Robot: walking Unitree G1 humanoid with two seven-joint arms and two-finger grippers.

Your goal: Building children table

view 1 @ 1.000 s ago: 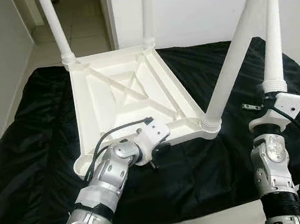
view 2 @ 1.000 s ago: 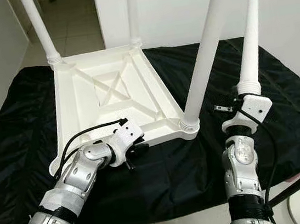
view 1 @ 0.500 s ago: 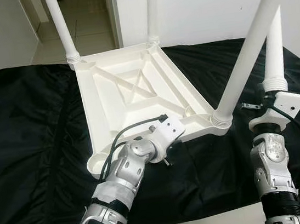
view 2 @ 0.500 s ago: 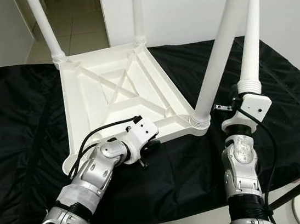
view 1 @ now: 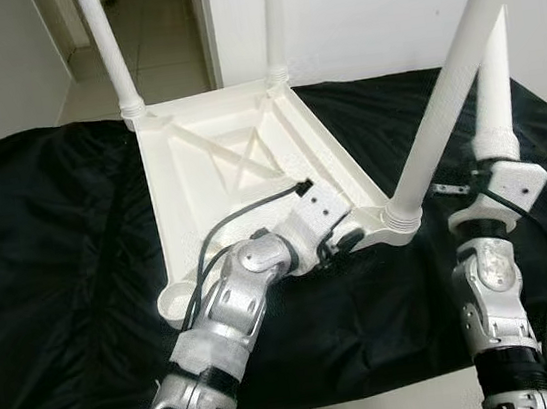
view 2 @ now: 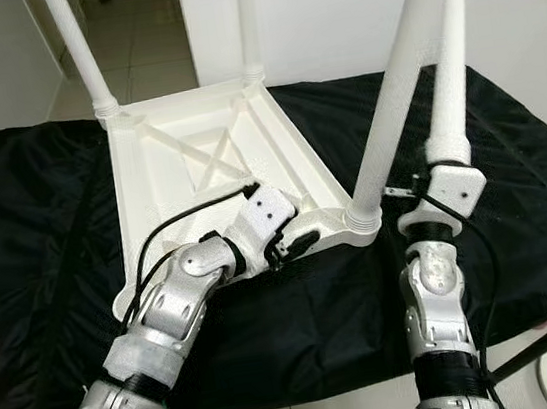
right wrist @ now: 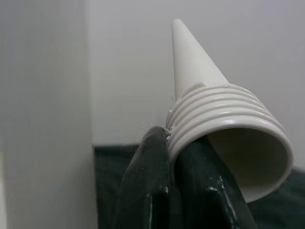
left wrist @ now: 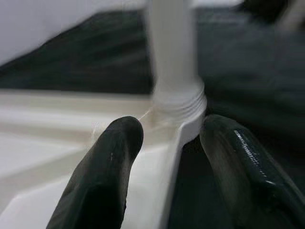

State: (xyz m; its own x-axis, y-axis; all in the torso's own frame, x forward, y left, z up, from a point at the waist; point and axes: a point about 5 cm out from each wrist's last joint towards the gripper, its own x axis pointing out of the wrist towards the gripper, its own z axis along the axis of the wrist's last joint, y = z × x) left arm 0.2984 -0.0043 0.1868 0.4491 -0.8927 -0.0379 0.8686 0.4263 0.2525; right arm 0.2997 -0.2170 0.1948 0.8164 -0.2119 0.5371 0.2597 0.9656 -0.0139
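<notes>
- Black cloth (view 1: 48, 254): covers the work surface from edge to edge and carries everything below.
- Table top (view 1: 221, 186): white plastic, lying upside down on the cloth at centre, ribbed underside facing up.
- Fitted legs: three stand in its corner sockets, at 11 o'clock (view 1: 107, 50), 12 o'clock (view 1: 274, 13) and, nearest, at 4 o'clock (view 1: 445, 91), this last leaning toward 1 o'clock. The socket (view 1: 177, 300) at 7 o'clock holds no leg.
- Loose leg (view 1: 493, 85): white, tapered, point up, at 3 o'clock of the table top and just beside the 4 o'clock leg. Its threaded open end (right wrist: 228, 124) sits at the pincer.
- Right gripper (right wrist: 183, 191): pinches the loose leg at its threaded end, fingers (right wrist: 147, 191) pressed on the rim.
- Left gripper (left wrist: 167, 162): at the table top's near edge, just at 9 o'clock of the 4 o'clock leg's collar (left wrist: 178, 102). Its fingers (left wrist: 107, 171) are spread, one on either side of the rim.
</notes>
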